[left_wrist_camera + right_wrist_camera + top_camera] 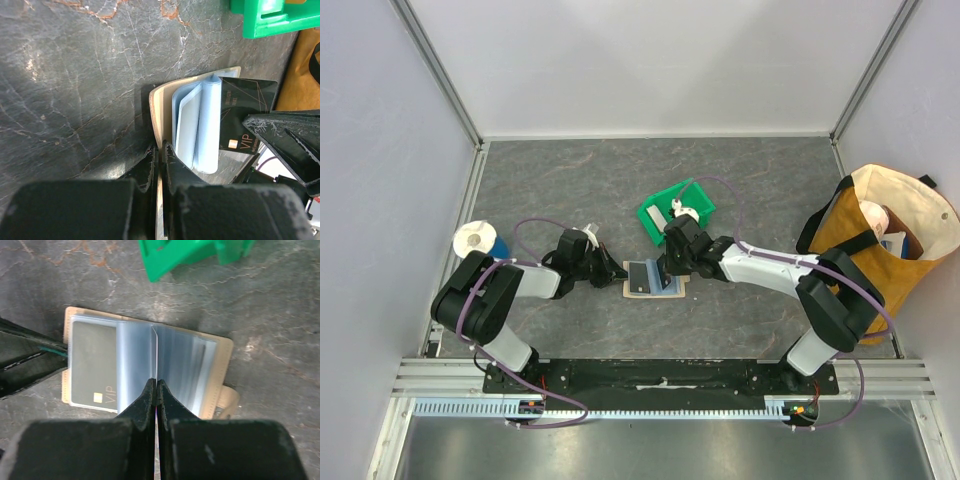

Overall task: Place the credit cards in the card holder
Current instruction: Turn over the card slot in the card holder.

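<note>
The tan card holder (632, 292) lies open on the dark table, between the two grippers. My left gripper (618, 272) is shut on the edge of its left cover (159, 110), which is lifted off the table and pinched between the jaws (161, 150). A dark credit card (92, 365) marked VIP sits in the left-hand sleeve (247, 112). My right gripper (156, 385) is shut on another dark credit card, held upright at the holder's fold (210, 125). The holder's snap tab (227, 400) sticks out at its right edge.
A green plastic bin (675, 210) stands just behind the holder (190, 255), with small whitish items in it. A tan tote bag (880, 235) stands at the right wall. A white roll on a blue base (478, 240) sits at the left wall.
</note>
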{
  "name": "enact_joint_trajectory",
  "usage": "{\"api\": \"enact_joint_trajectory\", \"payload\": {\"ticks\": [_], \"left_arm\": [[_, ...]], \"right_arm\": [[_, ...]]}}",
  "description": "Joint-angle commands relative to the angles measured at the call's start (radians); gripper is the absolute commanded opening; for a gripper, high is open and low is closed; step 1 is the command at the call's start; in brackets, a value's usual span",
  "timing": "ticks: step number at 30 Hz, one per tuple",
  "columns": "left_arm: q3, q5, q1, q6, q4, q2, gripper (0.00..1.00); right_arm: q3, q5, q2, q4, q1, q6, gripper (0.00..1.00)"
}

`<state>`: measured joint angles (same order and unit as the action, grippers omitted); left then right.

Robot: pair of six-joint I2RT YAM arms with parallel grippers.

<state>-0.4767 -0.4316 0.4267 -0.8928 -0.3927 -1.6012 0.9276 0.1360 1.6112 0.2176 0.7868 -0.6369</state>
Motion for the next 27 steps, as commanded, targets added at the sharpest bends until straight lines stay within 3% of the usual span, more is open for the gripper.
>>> {"api": "enact_joint_trajectory", "payload": {"ticks": [1,14,21,27], "left_arm": [[0.032,0.016,0.000,0.002,0.071,-0.020,0.02],[0.046,0.033,0.000,-0.011,0.060,-0.025,0.02],[0.050,0.039,0.000,-0.012,0.060,-0.031,0.02],[0.050,0.037,0.000,-0.012,0.057,-0.032,0.02]], "right_arm": [[-0.006,-0.082,0.038,-0.048,0.015,-0.010,0.00],[0.047,-0.460,0.026,-0.336,0.019,-0.033,0.00],[-0.044,-0.307,-0.128,-0.336,-0.003,-0.020,0.00],[-0.099,-0.272,-0.103,-0.279,-0.050,-0.078,0.00]]}}
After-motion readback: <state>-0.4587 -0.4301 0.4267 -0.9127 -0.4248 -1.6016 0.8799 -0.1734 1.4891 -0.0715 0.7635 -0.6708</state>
